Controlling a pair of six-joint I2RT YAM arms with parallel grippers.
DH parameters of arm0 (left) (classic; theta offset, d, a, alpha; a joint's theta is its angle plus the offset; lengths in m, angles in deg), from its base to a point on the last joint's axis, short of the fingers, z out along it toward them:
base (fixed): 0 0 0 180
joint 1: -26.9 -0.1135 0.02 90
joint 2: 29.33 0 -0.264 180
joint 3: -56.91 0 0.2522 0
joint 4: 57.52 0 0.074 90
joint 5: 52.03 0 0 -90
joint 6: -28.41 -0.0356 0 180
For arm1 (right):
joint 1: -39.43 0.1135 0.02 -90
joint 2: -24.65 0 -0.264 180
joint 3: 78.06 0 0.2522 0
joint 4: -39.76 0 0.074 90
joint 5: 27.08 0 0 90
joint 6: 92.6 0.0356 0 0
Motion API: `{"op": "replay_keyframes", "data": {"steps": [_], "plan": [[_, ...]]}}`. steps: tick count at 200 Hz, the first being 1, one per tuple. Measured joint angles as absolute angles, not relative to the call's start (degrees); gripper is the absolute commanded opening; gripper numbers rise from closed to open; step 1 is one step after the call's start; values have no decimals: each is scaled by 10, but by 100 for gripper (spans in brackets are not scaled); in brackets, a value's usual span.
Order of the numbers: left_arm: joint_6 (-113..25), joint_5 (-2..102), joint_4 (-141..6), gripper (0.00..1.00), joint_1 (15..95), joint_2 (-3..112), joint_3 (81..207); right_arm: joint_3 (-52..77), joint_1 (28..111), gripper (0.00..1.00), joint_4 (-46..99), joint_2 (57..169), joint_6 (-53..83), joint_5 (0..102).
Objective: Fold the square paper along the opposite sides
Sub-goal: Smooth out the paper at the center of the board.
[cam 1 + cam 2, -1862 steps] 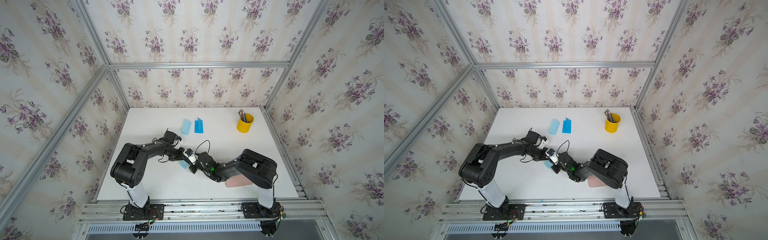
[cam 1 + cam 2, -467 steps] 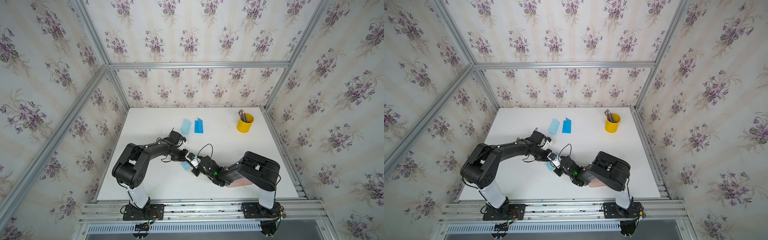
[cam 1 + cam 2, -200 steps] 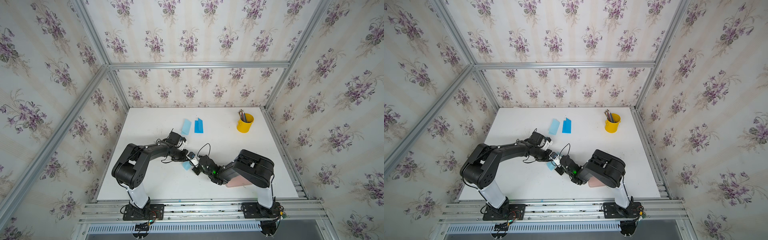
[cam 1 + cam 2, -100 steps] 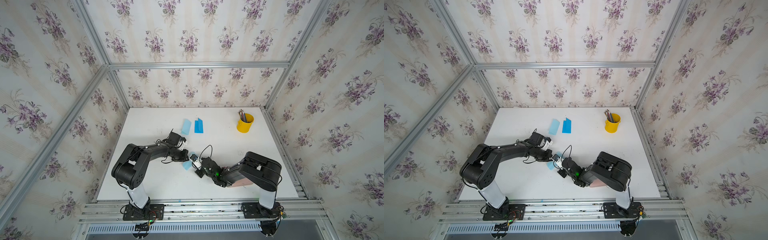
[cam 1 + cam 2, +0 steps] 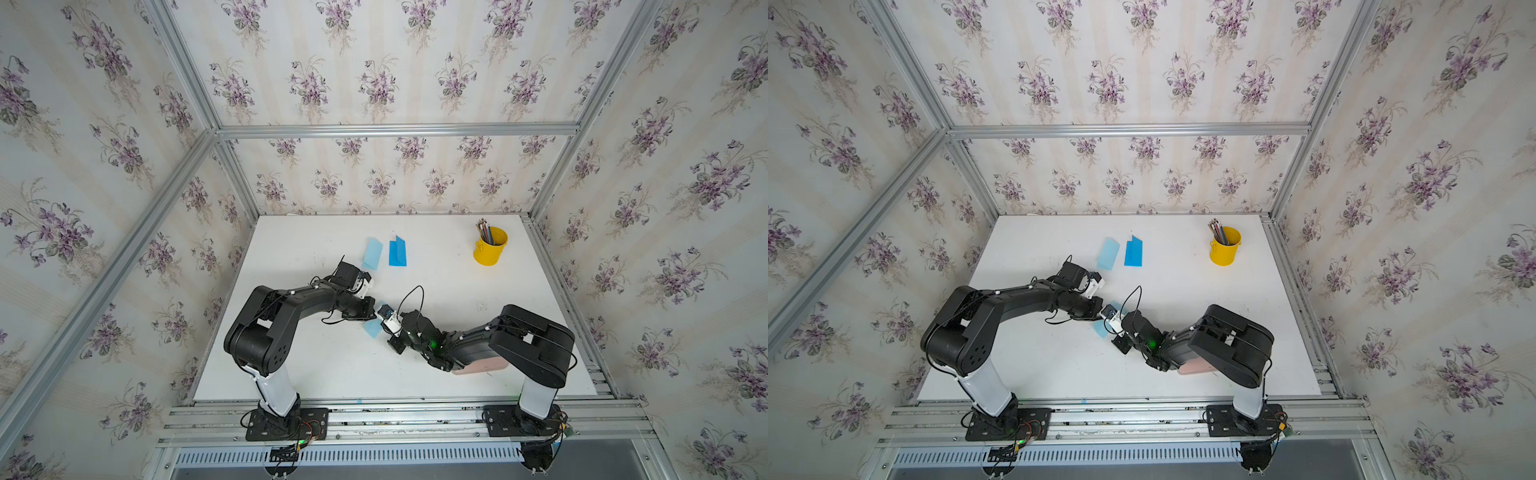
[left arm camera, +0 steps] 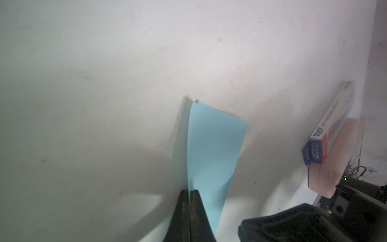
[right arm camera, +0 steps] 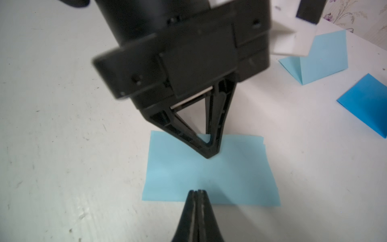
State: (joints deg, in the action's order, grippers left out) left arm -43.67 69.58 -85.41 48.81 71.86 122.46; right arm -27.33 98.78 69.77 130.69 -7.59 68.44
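A light blue square paper (image 7: pixel 209 176), folded in half into a rectangle, lies flat on the white table (image 5: pixel 316 361) between both arms; it also shows in both top views (image 5: pixel 371 329) (image 5: pixel 1100 328). My left gripper (image 7: pixel 209 155) is shut, its joined tips pressed down on the paper near the far long edge. In the left wrist view the paper (image 6: pixel 211 146) stretches away from those closed tips (image 6: pixel 189 191), its two layers slightly apart at the far corner. My right gripper (image 7: pixel 196 191) is shut too, tips on the near long edge.
Two other folded papers lie at the back, one light blue (image 5: pixel 372 253) and one darker blue (image 5: pixel 397 252). A yellow cup of pencils (image 5: pixel 490 249) stands back right. A pink pad with a small blue box (image 6: pixel 326 130) sits under the right arm (image 5: pixel 528 345).
The right gripper has shifted slightly to the right and toward the front along the paper's near edge. The left arm has held still on the paper. Both grippers stayed shut.
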Motion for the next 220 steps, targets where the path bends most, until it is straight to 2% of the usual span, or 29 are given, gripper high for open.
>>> {"op": "replay_keyframes", "data": {"steps": [113,220], "plan": [[-443,688,-863,0,485,718,1227,-235,988,0,773,1398,-88,692],[-461,671,-899,0,482,741,1273,-337,1008,0,767,1294,-66,710]]}}
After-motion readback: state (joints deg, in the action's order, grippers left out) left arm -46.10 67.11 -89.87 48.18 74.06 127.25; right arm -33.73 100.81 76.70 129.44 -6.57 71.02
